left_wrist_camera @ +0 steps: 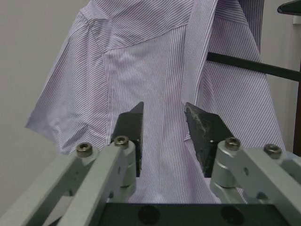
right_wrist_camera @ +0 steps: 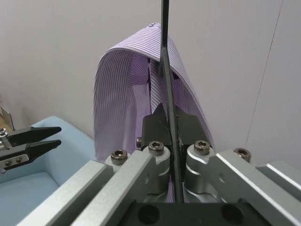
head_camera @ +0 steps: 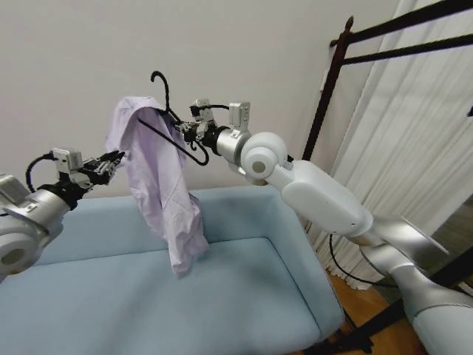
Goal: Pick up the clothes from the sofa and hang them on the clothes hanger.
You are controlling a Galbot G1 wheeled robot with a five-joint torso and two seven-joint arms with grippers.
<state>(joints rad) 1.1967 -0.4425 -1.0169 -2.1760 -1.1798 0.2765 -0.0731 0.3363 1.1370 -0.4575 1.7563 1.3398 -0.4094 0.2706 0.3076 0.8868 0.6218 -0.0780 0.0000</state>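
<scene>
A lilac striped shirt (head_camera: 159, 185) hangs over a black hanger (head_camera: 164, 92) above the sofa, its tail dangling near the seat. My right gripper (head_camera: 186, 133) is shut on the hanger's wire (right_wrist_camera: 165, 56), with the shirt (right_wrist_camera: 117, 103) draped just beyond the fingers. My left gripper (head_camera: 114, 159) is beside the shirt's left edge, at sleeve height. In the left wrist view it (left_wrist_camera: 163, 127) is open, its dark fingertips (left_wrist_camera: 129, 132) apart in front of the shirt (left_wrist_camera: 141, 70). A hanger bar (left_wrist_camera: 254, 66) crosses behind the fabric.
The light blue sofa (head_camera: 148, 296) stretches below both arms. A dark clothes rack (head_camera: 325, 96) stands at the right, its top rails (head_camera: 414, 33) high up. White curtains (head_camera: 421, 133) hang behind it. A plain wall is at the back.
</scene>
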